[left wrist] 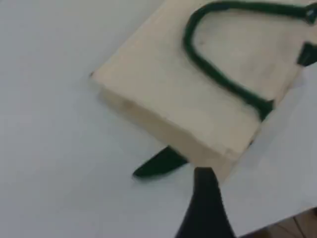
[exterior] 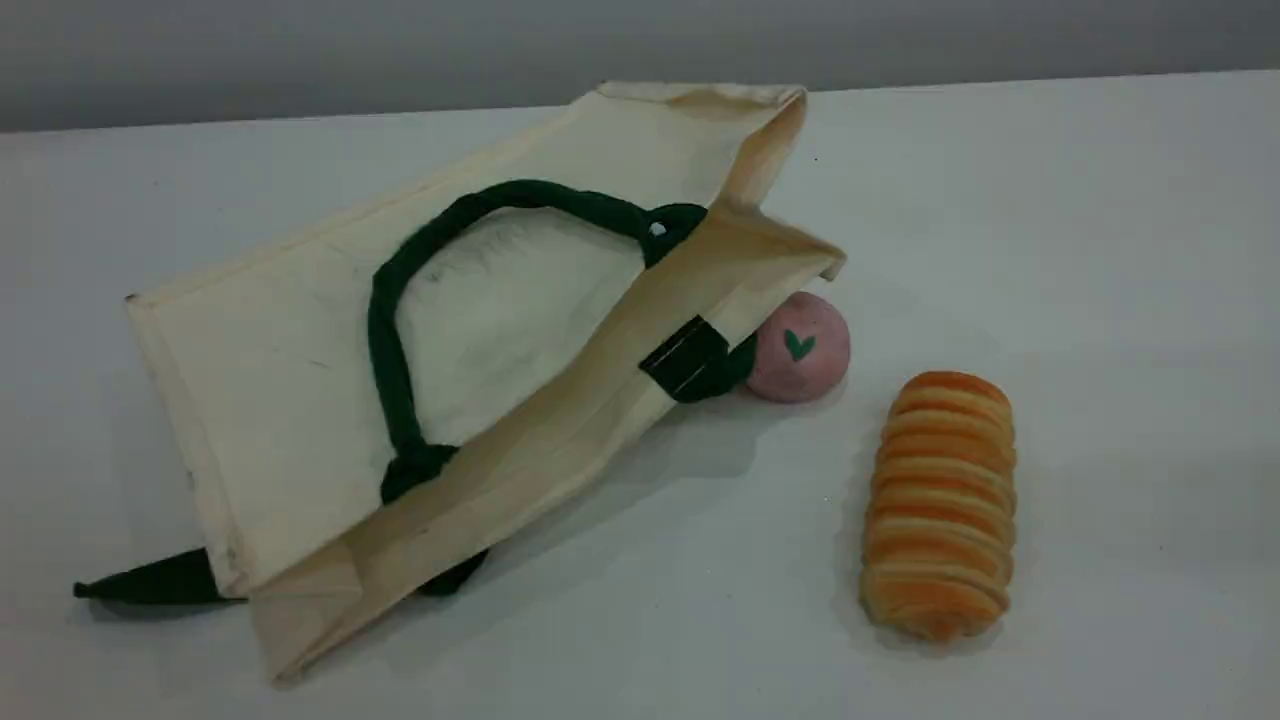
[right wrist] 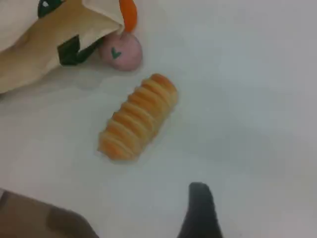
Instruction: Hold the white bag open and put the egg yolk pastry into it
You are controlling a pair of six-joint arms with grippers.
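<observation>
Nearest the tabletop's [exterior: 1100, 300] front edge we see the ridged orange-brown egg yolk pastry, lying lengthwise right of centre, apart from everything else. Just behind it and to its left sits a pink ball with a green leaf mark [exterior: 800, 347], touching the mouth edge of the white bag [exterior: 300, 400]. The bag lies on its side across the left half of the tabletop, its mouth turned to the right and only slightly gaping, one dark green handle [exterior: 385, 330] looping over its upper face and another green strap end [exterior: 150, 580] sticking out from under its front left corner. In the right wrist view a bit of something bright orange [right wrist: 128, 14] shows at the bag's mouth, just beyond the pink ball.

The arms do not show in the scene view. Each wrist view shows one dark fingertip: the left fingers [left wrist: 205, 198] hang above the bag's bottom corner, the right fingers [right wrist: 200, 208] above bare tabletop near the pastry. Both pairs stand spread, holding nothing.
</observation>
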